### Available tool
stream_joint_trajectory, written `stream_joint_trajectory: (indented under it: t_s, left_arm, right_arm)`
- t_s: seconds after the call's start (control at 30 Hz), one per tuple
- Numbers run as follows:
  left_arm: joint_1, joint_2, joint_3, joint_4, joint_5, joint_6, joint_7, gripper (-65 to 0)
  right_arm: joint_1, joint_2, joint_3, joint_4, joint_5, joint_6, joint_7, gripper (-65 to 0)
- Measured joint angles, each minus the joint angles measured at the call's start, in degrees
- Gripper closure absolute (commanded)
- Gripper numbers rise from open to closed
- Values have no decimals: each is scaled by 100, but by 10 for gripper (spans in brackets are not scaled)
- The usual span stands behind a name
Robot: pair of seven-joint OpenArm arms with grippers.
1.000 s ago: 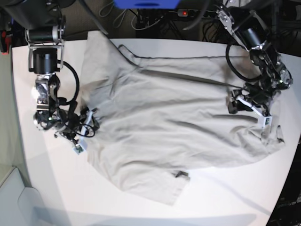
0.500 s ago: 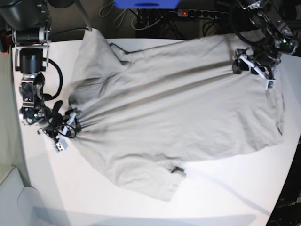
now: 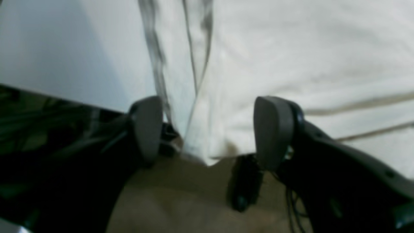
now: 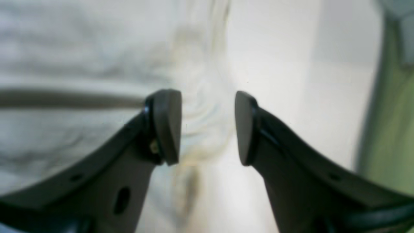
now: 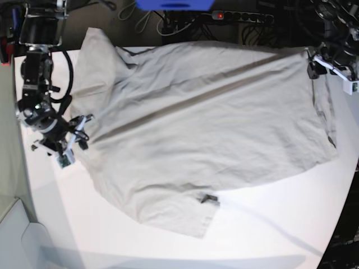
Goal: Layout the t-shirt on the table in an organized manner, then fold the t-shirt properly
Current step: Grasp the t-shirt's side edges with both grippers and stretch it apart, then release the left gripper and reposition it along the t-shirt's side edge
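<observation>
Your t-shirt point(image 5: 202, 134) lies spread across the middle of the tabletop point(image 5: 269, 235), pulled into long diagonal creases — though neither hand is pulling it now. The left hand point(image 3: 207, 132) at the upper right of the base view has its pads apart with nothing between them. The right hand point(image 4: 207, 127), at the left edge, is likewise open and empty above the cloth.
</observation>
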Motion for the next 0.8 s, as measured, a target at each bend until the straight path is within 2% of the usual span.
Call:
stream_joint_trajectory:
  t_s: [0.1, 0.23, 0.43, 0.6, 0.67, 0.73, 0.8]
  left_arm:
    - [-192, 223, 57, -236, -131, -4, -50, -431]
    - [-291, 358, -24, -326, 35, 24, 0, -431]
    - [-997, 680, 55, -393, -66, 57, -87, -431]
    - [-1596, 870, 0, -918, 868, 52, -28, -431]
    - [-1740, 905, 22, -1021, 1220, 59, -332, -431]
    - [-1700, 826, 20, -1021, 1416, 35, -643, -431]
    - [-1519, 597, -251, -1049, 1458, -4, -640, -431]
  right_arm:
    - [55, -162, -409, 42, 203, 7, 262, -269]
    - [-17, -50, -1029, -4, 74, 7, 120, -269]
    - [166, -221, -1631, 4, 140, 2, 271, -269]
    - [72, -210, -1945, -284, 122, 9, 208, -269]
    - [74, -221, -1945, -396, 105, 9, 201, -269]
    - [120, -197, -1923, -450, 111, 9, 240, -269]
    - [177, -151, -1921, -538, 111, 7, 251, -269]
